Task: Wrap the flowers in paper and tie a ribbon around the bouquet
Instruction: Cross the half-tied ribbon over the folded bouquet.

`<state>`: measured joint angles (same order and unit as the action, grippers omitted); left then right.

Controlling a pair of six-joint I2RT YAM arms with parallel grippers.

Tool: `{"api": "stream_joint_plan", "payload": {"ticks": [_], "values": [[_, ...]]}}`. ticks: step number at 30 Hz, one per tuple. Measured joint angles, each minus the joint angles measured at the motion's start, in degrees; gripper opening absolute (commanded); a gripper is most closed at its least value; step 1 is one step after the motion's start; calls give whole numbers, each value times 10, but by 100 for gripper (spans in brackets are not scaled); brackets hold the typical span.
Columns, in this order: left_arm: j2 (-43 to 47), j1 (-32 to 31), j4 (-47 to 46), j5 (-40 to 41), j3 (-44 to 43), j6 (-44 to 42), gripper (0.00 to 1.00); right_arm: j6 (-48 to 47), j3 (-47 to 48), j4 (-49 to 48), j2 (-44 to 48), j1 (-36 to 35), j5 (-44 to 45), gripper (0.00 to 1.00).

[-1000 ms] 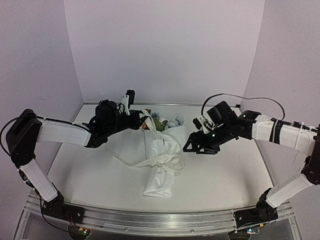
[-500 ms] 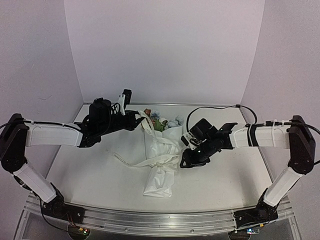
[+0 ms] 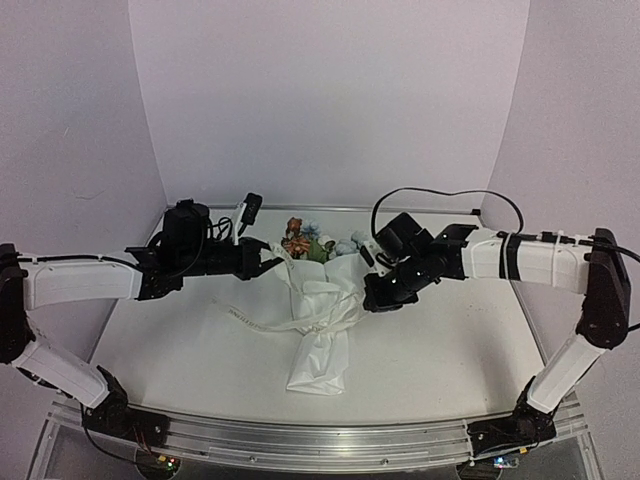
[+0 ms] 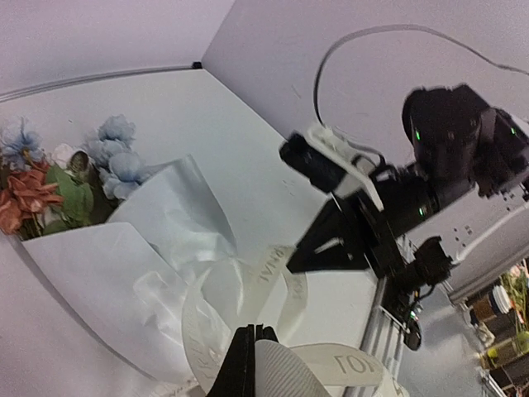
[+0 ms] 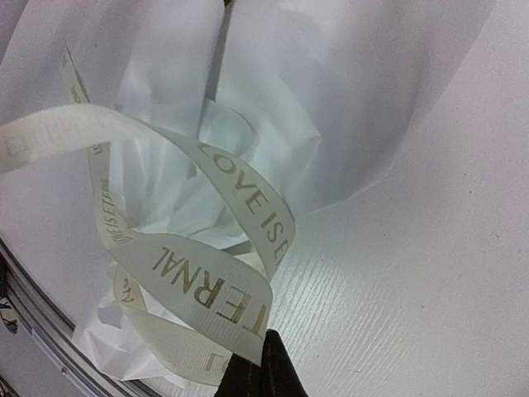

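One pale surface [image 3: 450, 350] carries the white paper [image 3: 318, 365] cone, which holds the flowers [image 3: 300, 240], blooms poking out of its far wide end. The left jaws and right jaws each pinch the ribbon [image 5: 198, 281] looped over the cone's middle.

Hidden and cropped bits
Stems of flowers [image 3: 310, 240] buried inside paper [image 3: 322, 360]. Ribbon [image 5: 207, 281] runs off the frame's left edge. Wrist views crop left gripper [image 4: 252, 347] and right gripper [image 5: 265, 351] at the bottom. Overhead, the ribbon crossing is too small to trace, possibly a knot.
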<state>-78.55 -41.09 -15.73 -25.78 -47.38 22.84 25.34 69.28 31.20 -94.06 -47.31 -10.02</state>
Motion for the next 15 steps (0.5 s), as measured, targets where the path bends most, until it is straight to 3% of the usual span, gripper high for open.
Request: {"api": "stream_joint_plan", "payload": {"ticks": [4, 8, 15], "values": [[30, -34, 36, -57, 13, -19, 0, -9, 68, 27, -5, 4, -1, 0], [14, -124, 88, -106, -25, -63, 0, -10, 133, 31, -44, 22, -35, 0], [-144, -212, 174, -139, -192, -141, 2, -3, 176, 42, -114, 57, -113, 0]]}}
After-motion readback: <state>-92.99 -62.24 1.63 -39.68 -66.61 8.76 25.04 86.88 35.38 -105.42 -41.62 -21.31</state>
